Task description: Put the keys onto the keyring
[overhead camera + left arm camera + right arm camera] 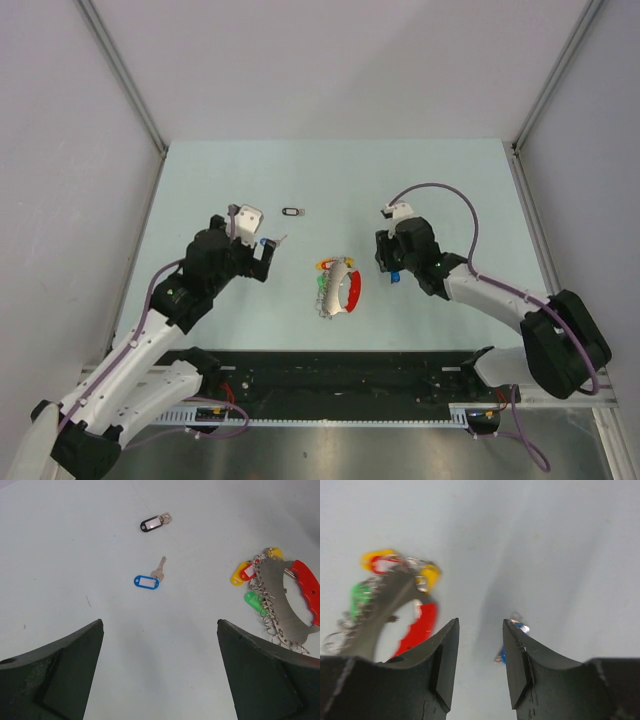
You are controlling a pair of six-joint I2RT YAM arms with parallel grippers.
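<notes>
Two keys lie loose on the table ahead of my left gripper (pixel 160 625): a blue-tagged key (pixel 149 580) close in and a black-tagged key (pixel 155 523) farther off. That gripper (pixel 258 255) is open wide and holds nothing. The keyring (pixel 280 592), with its red band and yellow, green and red tags, lies to its right, at the table's middle (pixel 340 288). My right gripper (pixel 480 622) stands open just right of the keyring (pixel 395 600). Another blue-tagged key (pixel 514 629) shows blurred at its right fingertip, partly hidden behind it, and under the gripper from above (pixel 397 277).
Pale walls with metal corner posts (pixel 120 70) close off the light green table (pixel 450 180) on three sides. A black rail (pixel 340 385) with both arm bases runs along the near edge.
</notes>
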